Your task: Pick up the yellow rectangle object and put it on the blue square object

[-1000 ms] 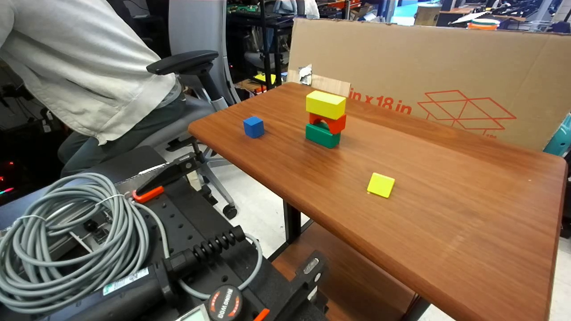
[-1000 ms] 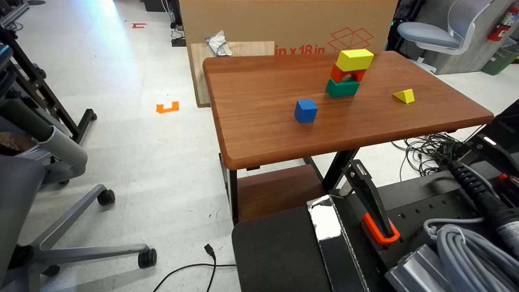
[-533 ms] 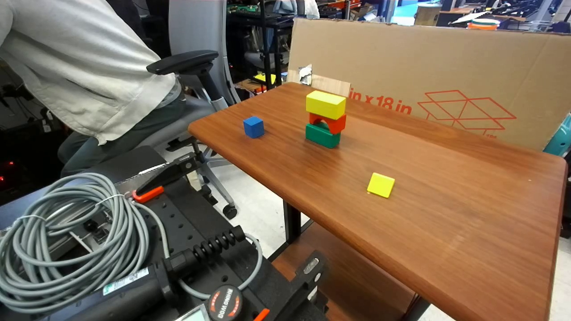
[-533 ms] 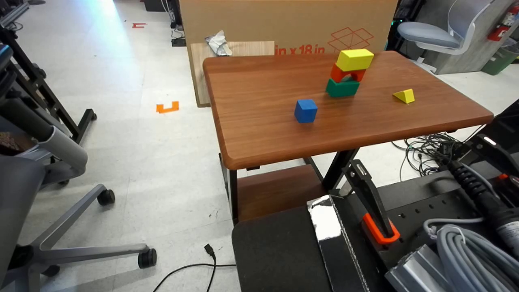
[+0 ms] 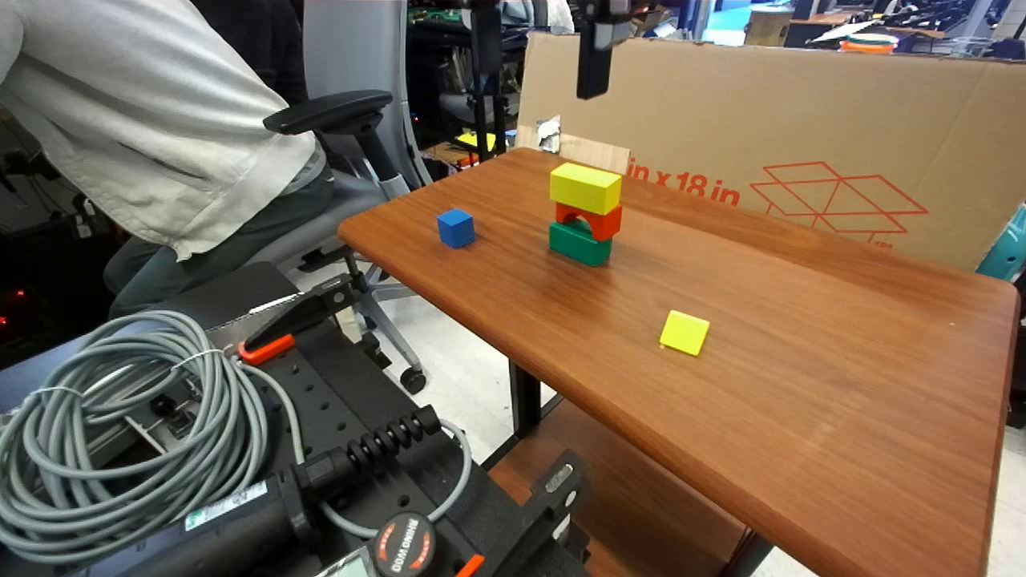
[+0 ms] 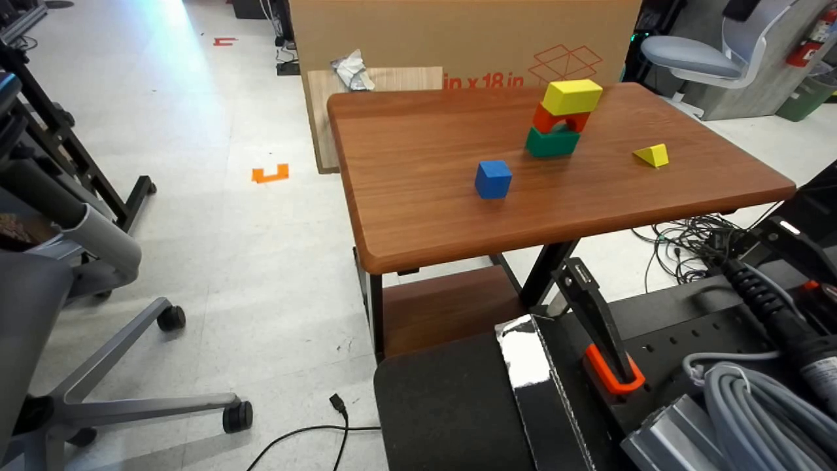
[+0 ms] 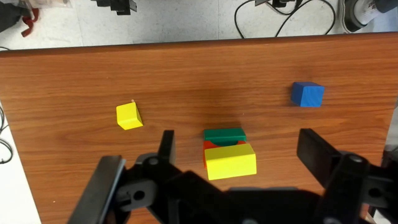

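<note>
The yellow block (image 5: 585, 189) lies on top of a red arch block (image 5: 607, 223), which rests on a green block (image 5: 579, 244). The yellow block also shows in an exterior view (image 6: 573, 97) and in the wrist view (image 7: 230, 163). The blue cube (image 5: 456, 228) sits alone on the table, apart from the stack; it also shows in the wrist view (image 7: 312, 95). My gripper (image 5: 539, 68) is open and empty, above the stack. In the wrist view the yellow block appears between the gripper's (image 7: 238, 135) spread fingers, below them and nearer the left one.
A small yellow wedge (image 5: 685, 332) lies on the wooden table (image 5: 801, 401), apart from the stack. A large cardboard sheet (image 5: 721, 112) stands behind the table. A black cart top with clamps and a coiled grey cable (image 5: 136, 433) is beside the table.
My gripper has come into view at the top of an exterior view, and a dark tip now shows at the upper right of an exterior view. The blocks have not moved.
</note>
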Tool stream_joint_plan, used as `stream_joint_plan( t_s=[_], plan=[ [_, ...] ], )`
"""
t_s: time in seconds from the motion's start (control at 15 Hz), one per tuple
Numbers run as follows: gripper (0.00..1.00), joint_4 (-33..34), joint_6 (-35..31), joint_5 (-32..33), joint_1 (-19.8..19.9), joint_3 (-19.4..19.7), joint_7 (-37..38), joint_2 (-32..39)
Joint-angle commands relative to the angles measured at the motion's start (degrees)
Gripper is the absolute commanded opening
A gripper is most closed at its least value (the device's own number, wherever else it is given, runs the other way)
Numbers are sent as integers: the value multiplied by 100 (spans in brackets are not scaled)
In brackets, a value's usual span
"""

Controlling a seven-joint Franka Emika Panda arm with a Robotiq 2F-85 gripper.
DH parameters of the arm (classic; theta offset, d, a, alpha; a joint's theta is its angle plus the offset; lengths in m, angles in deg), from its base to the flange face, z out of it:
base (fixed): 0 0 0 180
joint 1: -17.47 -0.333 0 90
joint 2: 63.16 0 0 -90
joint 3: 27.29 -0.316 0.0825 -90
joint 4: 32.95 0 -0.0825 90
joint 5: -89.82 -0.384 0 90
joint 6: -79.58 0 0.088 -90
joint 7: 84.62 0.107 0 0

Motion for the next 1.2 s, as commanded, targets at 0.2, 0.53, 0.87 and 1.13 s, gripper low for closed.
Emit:
stream_joint_plan(
  t_s=[0.2, 0.53, 0.87, 1.13],
  plan=[
    [100, 762, -463, -104, -58, -142, -164, 1046],
    [100, 1163, -432, -80, -69, -216, 18, 1525],
    [100, 1465, -377, 139, -128, -144, 308, 1851],
    [100, 1616, -357, 329, -198, -101, 499, 2046]
  ],
)
